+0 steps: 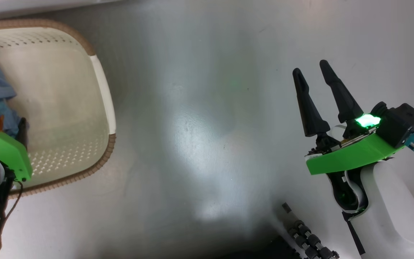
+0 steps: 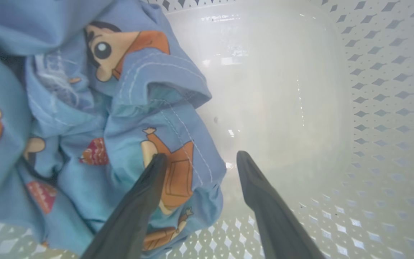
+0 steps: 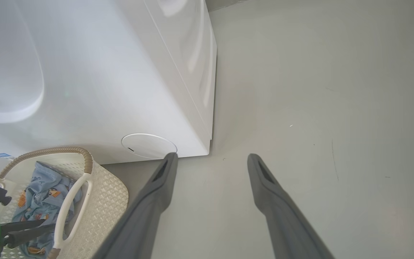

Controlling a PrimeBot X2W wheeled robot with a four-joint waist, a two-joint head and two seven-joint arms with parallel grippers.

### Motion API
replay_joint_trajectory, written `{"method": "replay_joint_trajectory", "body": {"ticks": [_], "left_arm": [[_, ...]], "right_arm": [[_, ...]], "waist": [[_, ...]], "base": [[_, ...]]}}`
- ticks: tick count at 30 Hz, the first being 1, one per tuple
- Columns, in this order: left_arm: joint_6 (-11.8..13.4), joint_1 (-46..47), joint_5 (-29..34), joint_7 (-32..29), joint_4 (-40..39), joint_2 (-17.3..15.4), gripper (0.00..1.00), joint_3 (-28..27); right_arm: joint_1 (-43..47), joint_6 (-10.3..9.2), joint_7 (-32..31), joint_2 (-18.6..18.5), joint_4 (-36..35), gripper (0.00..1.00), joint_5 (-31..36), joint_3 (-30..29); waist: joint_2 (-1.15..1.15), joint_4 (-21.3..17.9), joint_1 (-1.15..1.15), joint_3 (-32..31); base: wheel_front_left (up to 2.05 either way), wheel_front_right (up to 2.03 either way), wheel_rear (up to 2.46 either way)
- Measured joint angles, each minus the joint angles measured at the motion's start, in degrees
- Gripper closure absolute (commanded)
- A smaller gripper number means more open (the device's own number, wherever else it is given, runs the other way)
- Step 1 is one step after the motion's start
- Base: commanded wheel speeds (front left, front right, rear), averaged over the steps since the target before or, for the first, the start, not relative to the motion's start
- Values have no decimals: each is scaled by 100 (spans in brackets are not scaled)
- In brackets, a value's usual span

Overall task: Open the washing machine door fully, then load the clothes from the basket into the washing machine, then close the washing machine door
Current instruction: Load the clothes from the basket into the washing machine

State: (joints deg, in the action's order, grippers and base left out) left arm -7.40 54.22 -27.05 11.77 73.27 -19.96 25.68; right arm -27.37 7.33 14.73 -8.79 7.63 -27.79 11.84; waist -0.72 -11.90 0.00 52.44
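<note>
The cream basket (image 1: 102, 90) with a brown rim stands on the floor at the left of the head view. Light-blue clothes (image 2: 95, 118) printed with orange-brown cartoon figures lie bunched at one side of it. My left gripper (image 2: 199, 158) is open inside the basket, one finger (image 2: 146, 194) over the cloth's edge and the other over the bare basket floor. Over bare floor on the right, my right gripper (image 1: 311, 68) hangs open and holds nothing. The white washing machine (image 3: 95, 82) stands behind the basket (image 3: 106, 194). The washing machine door is only partly in view.
A small round white flap (image 3: 148, 145) sits low on the machine's front near its corner. Grey glossy floor (image 1: 207, 136) stretches between the basket and my right arm. A black ribbed part (image 1: 307, 237) lies at the bottom of the head view.
</note>
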Motion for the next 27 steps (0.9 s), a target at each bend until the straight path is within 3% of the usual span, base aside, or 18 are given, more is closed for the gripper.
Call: {"method": "replay_joint_trajectory", "body": {"ticks": [4,5,7,8,17,27], "left_arm": [[9,20,-1,-69,21,-32,0,23],[16,32,-1,-69,23,-46,22,27],[65,75,-1,-77,30,-77,82,41],[76,94,-1,-77,37,-96,100,46],[159,102,-118,-105,51,-93,100,37],[97,-72,-646,245,-86,171,100,-372]], "right_arm": [[1,0,0,-4,-33,0,0,32],[1,0,1,-7,-40,0,0,35],[1,0,0,-11,-44,0,0,45],[1,0,1,-13,-49,0,0,47],[1,0,0,-21,-47,0,0,21],[11,0,1,-21,59,0,0,-152]], "waist": [[0,-44,0,51],[0,-54,0,65],[0,-78,0,85],[0,-86,0,92],[0,-42,0,17],[0,156,0,-484]], "base": [[0,0,0],[0,0,0],[0,0,0],[0,0,0],[0,0,0],[0,0,0]]}}
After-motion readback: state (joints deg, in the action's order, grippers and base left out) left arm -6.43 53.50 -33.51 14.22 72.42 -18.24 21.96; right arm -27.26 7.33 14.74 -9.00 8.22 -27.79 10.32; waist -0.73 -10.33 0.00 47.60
